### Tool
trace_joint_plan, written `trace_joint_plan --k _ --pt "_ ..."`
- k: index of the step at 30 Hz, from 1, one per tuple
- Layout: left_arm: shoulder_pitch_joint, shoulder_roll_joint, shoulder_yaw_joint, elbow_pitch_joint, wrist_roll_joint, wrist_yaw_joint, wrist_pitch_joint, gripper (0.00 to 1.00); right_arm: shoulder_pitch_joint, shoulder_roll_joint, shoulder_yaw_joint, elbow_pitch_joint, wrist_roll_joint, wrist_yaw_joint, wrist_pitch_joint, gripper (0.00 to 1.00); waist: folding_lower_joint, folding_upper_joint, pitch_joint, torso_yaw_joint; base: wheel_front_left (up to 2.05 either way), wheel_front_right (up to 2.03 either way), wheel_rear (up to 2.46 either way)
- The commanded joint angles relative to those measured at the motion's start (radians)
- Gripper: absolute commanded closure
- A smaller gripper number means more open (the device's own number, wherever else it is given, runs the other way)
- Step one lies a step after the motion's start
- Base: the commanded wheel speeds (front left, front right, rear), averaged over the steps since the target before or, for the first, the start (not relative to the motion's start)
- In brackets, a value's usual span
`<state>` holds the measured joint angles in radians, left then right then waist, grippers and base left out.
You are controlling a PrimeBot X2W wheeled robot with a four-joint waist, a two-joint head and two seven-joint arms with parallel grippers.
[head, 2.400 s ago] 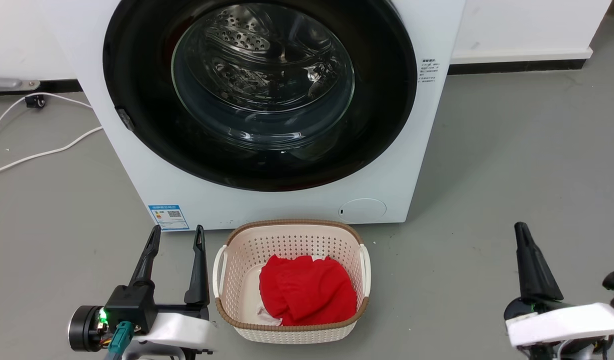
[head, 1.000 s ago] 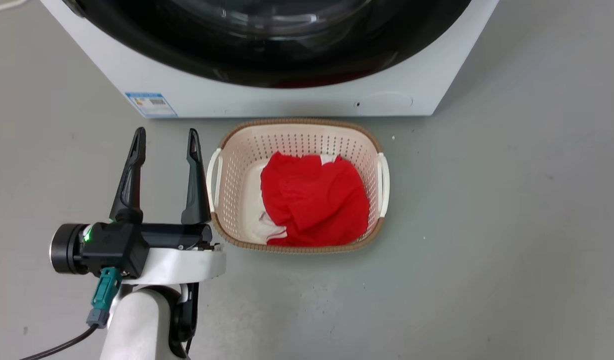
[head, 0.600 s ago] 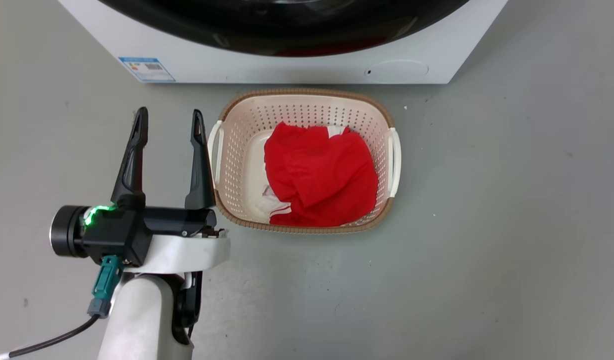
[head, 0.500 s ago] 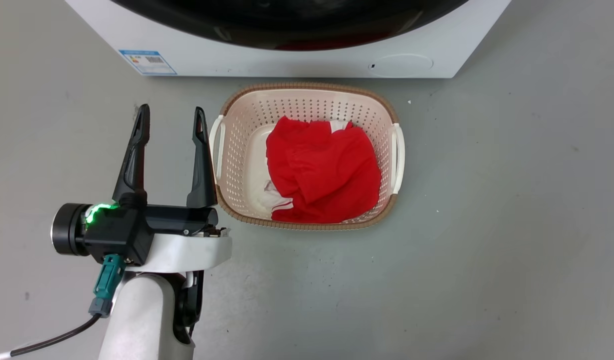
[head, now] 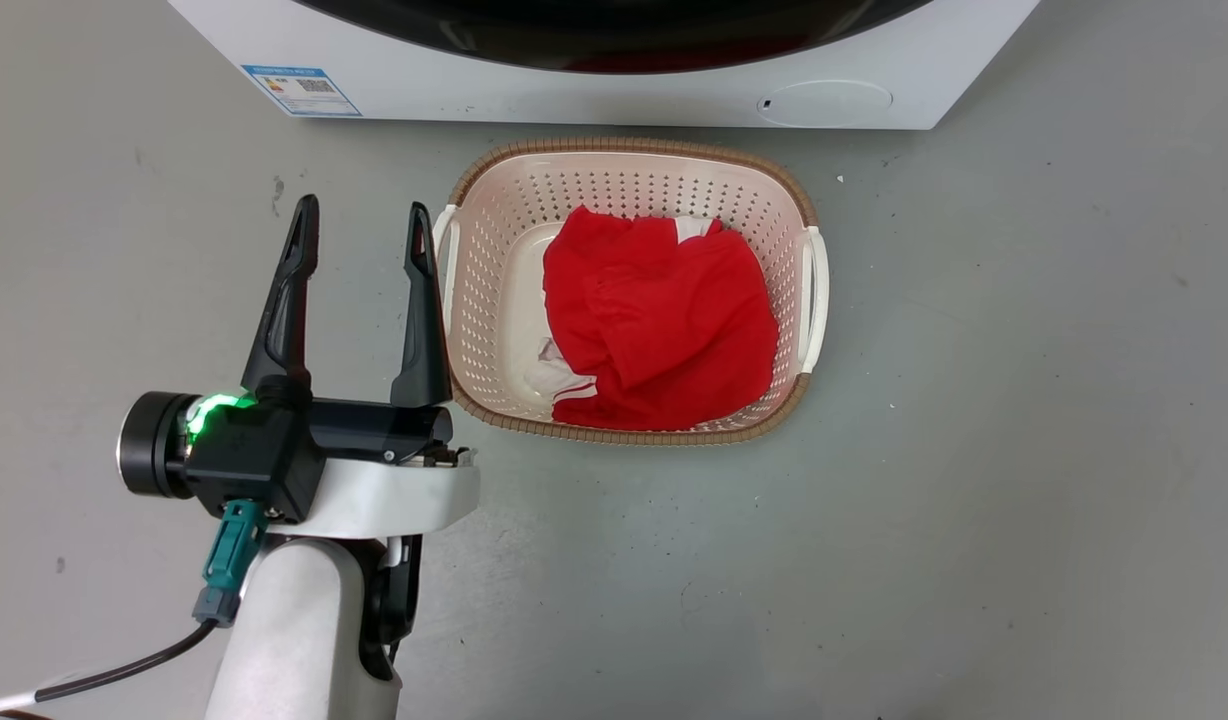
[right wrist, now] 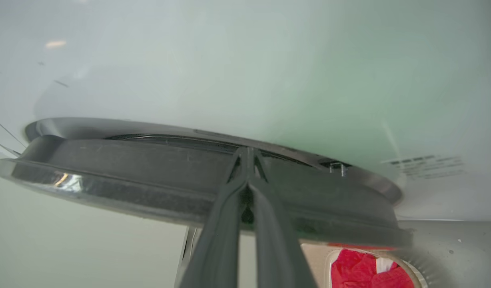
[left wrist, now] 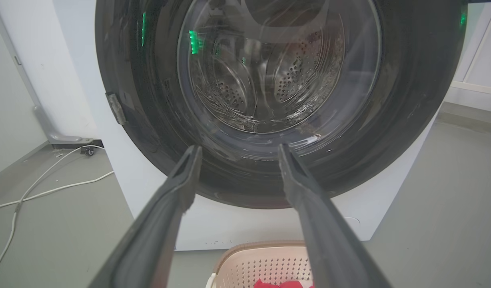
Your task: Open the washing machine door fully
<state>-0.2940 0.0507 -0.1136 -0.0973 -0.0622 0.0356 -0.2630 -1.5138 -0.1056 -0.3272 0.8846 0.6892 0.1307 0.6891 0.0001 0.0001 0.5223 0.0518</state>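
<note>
The washing machine (head: 594, 95) is a white box at the top of the head view, where the door (head: 614, 30) shows as a low black arc. My left gripper (head: 362, 225) hovers open over the floor, left of the basket. In the left wrist view it (left wrist: 238, 149) points at the door (left wrist: 409, 100), a glossy black ring around a glass bowl, well short of it. My right gripper (right wrist: 247, 154) is shut, its tips at the seam between the door's dark rim (right wrist: 149, 176) and the white front (right wrist: 269, 80). A small metal hook shows in that gap.
A perforated cream basket (head: 634, 148) holding red cloth (head: 664, 320) stands on the grey floor just before the machine. A blue sticker (head: 299, 90) and a round cap (head: 824, 102) sit low on the front. A white cable (left wrist: 49, 192) lies on the floor to the machine's left.
The head camera has tilted down, so the machine slid up and out of the picture. My right gripper has left the head view's lower right. The left gripper stays open.
</note>
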Motion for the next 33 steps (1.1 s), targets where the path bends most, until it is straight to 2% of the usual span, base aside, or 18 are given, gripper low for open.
trace_joint_plan --k 1,9,17,33 --pt "-0.016 -0.001 -0.002 0.002 -0.001 0.004 -0.003 0.00 0.002 0.042 -0.007 0.002 -0.010 0.000 0.051 1.00 -0.0001 -0.0001 0.000 0.001 0.00 0.00 0.00" --pt "-0.015 -0.001 -0.003 0.016 -0.002 0.005 -0.003 0.00 0.055 0.067 -0.057 -0.057 -0.017 0.001 0.200 1.00 -0.0001 -0.0001 -0.020 -0.010 0.00 0.00 0.00" --pt "-0.009 -0.001 -0.002 0.024 -0.001 -0.002 -0.003 0.00 0.100 0.063 -0.075 -0.137 0.001 0.001 0.315 1.00 -0.0001 -0.0001 -0.039 -0.018 0.00 0.00 0.00" --pt "0.036 -0.001 0.006 0.060 -0.015 -0.017 -0.003 0.00 0.280 0.060 0.083 -0.226 0.252 0.001 0.570 1.00 -0.0001 -0.0001 -0.148 -0.018 0.00 0.00 0.00"
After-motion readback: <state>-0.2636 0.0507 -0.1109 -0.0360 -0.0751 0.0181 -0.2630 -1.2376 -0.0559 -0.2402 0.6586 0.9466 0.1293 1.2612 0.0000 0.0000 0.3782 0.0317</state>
